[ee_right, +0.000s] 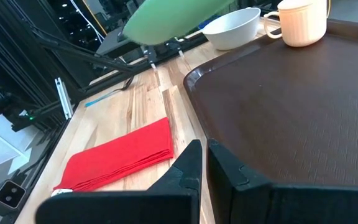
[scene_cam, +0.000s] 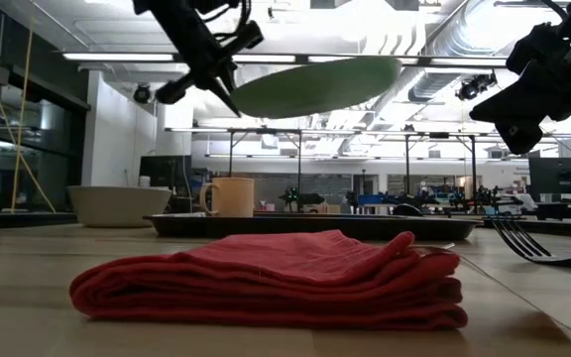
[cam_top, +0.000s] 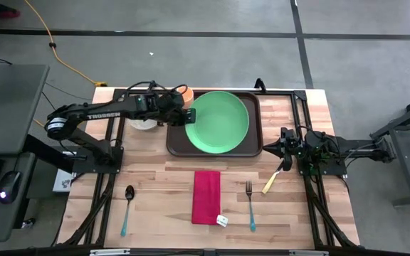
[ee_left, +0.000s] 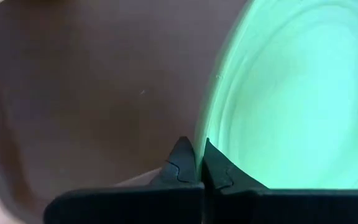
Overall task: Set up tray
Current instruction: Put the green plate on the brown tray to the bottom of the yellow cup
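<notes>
A round green plate (cam_top: pixel 223 122) hangs over the dark brown tray (cam_top: pixel 178 146), which lies at the table's far middle. My left gripper (cam_top: pixel 188 116) is shut on the plate's left rim. In the low view the plate (scene_cam: pixel 315 87) floats well above the tray (scene_cam: pixel 315 226), its right side a little higher. My right gripper (cam_top: pixel 285 140) waits shut by the tray's right edge, holding nothing; its wrist view shows its shut fingers (ee_right: pixel 205 155) over the tray's corner (ee_right: pixel 291 106). My left gripper pinches the plate's rim (ee_left: pixel 211 127) between its two fingers, on the side facing the table's left edge. The fingers come from the left, slanting down. The plate is lifted clear of the tray, nearly level, with its right side tipped slightly up.
A white bowl (cam_top: pixel 144 122) and a peach mug (cam_top: pixel 185 92) stand by the tray's far left corner. On the near half lie a spoon (cam_top: pixel 127 208), a folded red napkin (cam_top: pixel 206 196), a fork (cam_top: pixel 250 204) and a yellow-handled knife (cam_top: pixel 270 182).
</notes>
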Available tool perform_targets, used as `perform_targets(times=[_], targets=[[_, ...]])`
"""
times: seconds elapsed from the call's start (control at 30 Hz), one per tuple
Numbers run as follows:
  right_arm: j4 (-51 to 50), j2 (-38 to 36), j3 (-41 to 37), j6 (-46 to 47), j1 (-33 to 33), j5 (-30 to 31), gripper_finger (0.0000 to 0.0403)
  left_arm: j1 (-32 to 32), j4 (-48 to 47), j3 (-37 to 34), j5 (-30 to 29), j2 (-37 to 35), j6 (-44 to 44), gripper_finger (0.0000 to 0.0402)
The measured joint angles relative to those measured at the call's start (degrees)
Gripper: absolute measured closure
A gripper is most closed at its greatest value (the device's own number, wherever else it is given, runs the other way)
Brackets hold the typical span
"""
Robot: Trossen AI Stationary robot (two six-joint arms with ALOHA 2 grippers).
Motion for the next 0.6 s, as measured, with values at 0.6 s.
perform_targets(times=[0.6], targets=[[0.0,0.0,0.0,0.2,0.0,0.0,0.0402,2.6,-6.3,7.2,2.1,6.0,5.3,0.0388]])
